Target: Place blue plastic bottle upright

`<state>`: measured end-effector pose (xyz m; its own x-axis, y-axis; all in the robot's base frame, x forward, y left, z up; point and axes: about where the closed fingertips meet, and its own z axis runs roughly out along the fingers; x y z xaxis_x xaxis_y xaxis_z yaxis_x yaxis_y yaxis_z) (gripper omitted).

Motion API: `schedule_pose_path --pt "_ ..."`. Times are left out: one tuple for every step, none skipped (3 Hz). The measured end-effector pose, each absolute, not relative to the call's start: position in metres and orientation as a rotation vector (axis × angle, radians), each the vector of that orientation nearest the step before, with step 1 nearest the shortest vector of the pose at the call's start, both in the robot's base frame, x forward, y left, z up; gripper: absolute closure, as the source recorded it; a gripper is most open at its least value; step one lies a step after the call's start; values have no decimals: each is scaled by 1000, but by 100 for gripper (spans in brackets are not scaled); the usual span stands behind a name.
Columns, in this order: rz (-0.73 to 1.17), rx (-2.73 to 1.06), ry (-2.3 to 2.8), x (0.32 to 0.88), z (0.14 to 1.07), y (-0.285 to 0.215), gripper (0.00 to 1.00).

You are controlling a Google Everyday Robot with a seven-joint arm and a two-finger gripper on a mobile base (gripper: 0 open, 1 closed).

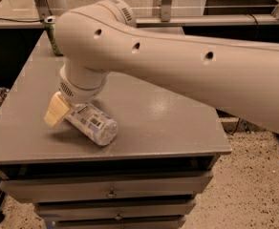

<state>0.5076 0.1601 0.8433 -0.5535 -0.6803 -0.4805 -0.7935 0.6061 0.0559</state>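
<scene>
The task is judged to be at an early stage. The cream-coloured two-finger gripper (59,112) is set low over the tabletop at the neck end of the clear plastic water bottle with the pale blue-and-white printed label (92,125), but the bottle is not yet upright. It lies on its side, or close to it, with its base pointing away from the gripper toward the front edge of the table. A secure hold on the bottle, the turn onto its base and the release are all taken to be left to do.

How far the gripper is open cannot be told. Its working end is largely hidden under the round cream wrist, and the bottle's neck and cap are covered there too. Contact with the bottle appears likely, since the neck end runs straight in under the gripper, but whether the gripper has closed to a hold cannot be made out.

Directly beneath the gripper and all around it lies the flat grey metal tabletop (168,113). Below the front edge, grey drawers with small knobs (112,193) are seen. Well behind the gripper, at the far corner, a green drink can (52,36) stands upright, partly hidden by the thick cream robot arm (187,70) that runs off to the side.
</scene>
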Motion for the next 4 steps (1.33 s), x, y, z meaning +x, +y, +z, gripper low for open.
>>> schedule_pose_path --pt "355 -1188 2422 508 841 159 41" --pt "343 -1188 2425 509 840 157 64" --pt "386 -1140 2359 518 868 149 88" --pt "498 -1064 2211 533 924 138 100"
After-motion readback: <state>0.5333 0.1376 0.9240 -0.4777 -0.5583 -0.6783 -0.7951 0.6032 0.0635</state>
